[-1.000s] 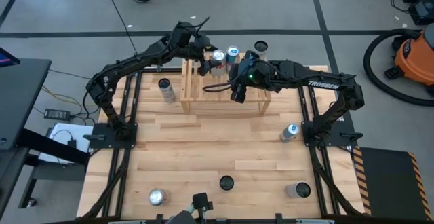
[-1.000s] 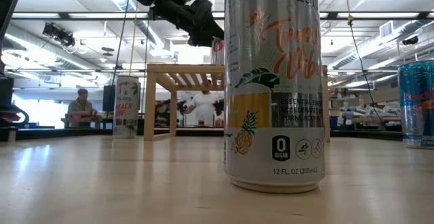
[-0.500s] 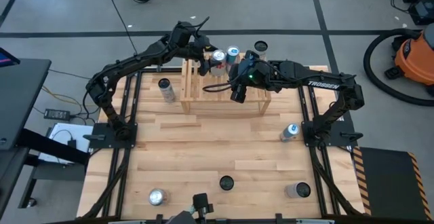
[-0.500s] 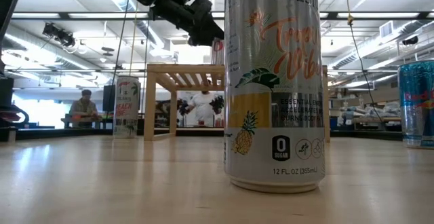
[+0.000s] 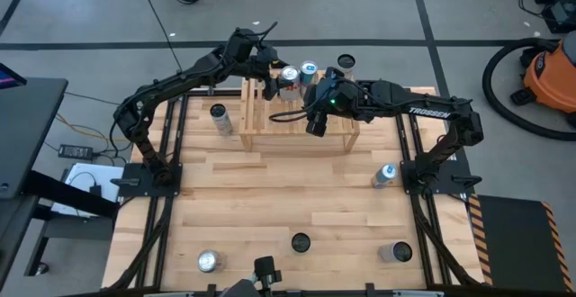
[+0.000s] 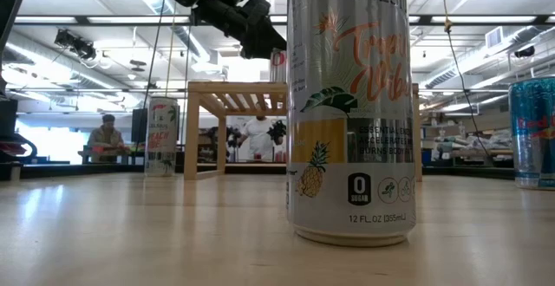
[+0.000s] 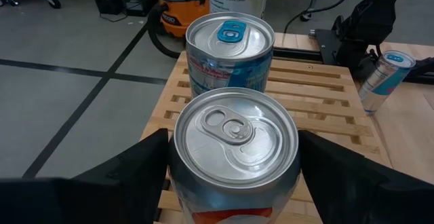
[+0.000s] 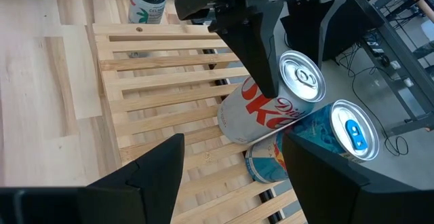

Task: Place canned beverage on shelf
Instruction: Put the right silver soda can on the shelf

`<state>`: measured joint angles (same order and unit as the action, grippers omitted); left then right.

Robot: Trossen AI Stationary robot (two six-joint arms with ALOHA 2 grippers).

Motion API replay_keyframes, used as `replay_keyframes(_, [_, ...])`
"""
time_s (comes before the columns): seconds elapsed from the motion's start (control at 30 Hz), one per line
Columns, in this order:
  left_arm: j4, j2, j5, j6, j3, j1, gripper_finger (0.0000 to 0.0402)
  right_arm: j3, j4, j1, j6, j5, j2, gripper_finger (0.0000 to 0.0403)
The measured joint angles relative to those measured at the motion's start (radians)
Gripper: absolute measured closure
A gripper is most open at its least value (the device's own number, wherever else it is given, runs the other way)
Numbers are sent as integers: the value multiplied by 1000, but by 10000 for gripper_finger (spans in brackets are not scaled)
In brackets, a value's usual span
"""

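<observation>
Cans (image 8: 271, 108): two on shelf (image 8: 156, 81), one in left fingers (image 8: 251, 41); right fingers (image 8: 224, 176) released

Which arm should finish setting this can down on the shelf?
Left. Its end effector already grips the white can on the shelf slats, beside the blue can. The right end effector hovers open and empty above the shelf.

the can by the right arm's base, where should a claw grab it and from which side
Grip the can around its round wall, fingers on opposite sides, coming down from above or from the table's open middle. It appears to stand upright and alone on the table, nothing touching it, while the right arm's base crowds its outer side.
</observation>
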<state>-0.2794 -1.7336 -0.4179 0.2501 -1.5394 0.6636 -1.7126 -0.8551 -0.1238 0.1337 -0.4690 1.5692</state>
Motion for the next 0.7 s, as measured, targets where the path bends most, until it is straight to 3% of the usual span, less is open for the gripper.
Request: replay_keyframes(0.7, [-37, 21, 8, 15, 2, 13, 102, 0, -10, 0, 0, 0, 0, 146])
